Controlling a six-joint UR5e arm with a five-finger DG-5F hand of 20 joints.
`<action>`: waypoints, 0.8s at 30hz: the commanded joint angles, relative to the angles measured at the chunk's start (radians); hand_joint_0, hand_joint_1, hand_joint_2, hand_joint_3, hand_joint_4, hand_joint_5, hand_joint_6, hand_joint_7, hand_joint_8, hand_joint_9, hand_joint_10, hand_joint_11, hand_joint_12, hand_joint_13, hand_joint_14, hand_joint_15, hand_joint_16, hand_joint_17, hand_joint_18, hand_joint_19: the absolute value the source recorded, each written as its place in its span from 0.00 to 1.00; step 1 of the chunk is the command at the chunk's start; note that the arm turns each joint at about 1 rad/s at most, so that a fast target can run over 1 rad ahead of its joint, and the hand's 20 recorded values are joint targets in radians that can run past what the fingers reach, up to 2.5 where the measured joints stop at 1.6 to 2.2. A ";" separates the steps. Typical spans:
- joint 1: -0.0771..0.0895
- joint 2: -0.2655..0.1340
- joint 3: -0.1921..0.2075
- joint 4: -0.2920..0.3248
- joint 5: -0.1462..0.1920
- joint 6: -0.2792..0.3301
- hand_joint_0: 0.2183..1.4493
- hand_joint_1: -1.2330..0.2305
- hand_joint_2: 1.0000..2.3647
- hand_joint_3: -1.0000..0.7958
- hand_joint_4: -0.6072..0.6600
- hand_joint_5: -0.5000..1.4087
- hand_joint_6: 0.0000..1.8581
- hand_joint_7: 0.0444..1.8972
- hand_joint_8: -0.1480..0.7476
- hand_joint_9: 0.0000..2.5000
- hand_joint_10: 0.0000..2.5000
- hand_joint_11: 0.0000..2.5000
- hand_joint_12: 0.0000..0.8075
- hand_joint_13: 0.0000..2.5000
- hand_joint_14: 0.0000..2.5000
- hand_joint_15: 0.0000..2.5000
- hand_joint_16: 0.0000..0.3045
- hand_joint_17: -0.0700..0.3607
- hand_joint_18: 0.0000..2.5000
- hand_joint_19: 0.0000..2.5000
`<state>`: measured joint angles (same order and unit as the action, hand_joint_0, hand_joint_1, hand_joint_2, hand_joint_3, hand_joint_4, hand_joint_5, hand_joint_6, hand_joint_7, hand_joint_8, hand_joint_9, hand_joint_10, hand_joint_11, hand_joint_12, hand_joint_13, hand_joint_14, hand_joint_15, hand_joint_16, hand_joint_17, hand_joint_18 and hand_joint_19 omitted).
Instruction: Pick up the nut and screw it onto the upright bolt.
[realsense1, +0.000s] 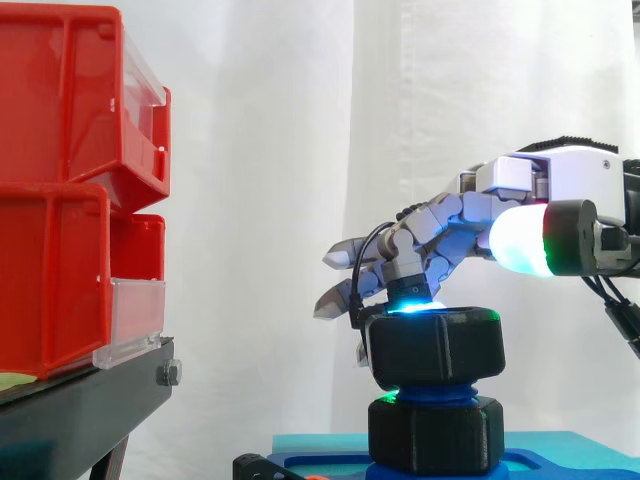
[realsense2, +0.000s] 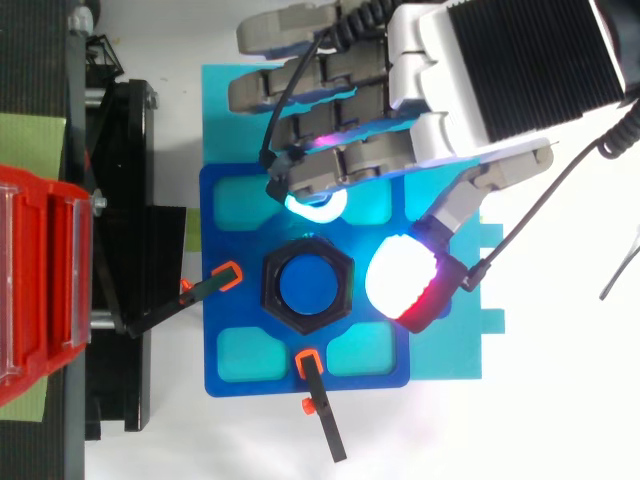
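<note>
Hand reaches in loosely spread and, as we read it, grips nothing: one fingertip reaches down behind the nut, while the thumb hangs higher, just beside it. We see the nut sitting on the blue bolt, with thread showing above the black collar. We judge the fingertip sits off-centre to push the nut round. The clamped plate keeps the bolt upright.

Nut on bolt, mid-base; bins left; robot hand above nut.
</note>
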<state>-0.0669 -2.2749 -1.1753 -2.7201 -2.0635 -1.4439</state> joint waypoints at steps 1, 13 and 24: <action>-0.007 0.000 0.009 -0.001 -0.006 0.000 0.25 0.75 0.00 0.28 0.61 0.27 0.33 0.64 0.45 0.38 0.00 0.00 0.29 0.23 0.00 0.00 0.06 0.27 0.09 0.00; -0.011 -0.002 0.051 0.000 -0.023 -0.001 0.23 0.77 0.00 0.28 0.69 0.24 0.27 0.47 0.42 0.35 0.00 0.00 0.33 0.18 0.00 0.00 0.08 0.30 0.04 0.00; 0.024 -0.008 0.049 0.025 0.031 0.002 0.23 0.78 0.00 0.28 0.66 0.22 0.27 0.38 0.40 0.32 0.00 0.00 0.34 0.16 0.00 0.00 0.10 0.31 0.02 0.00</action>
<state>-0.0542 -2.2772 -1.1252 -2.6936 -2.0535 -1.4422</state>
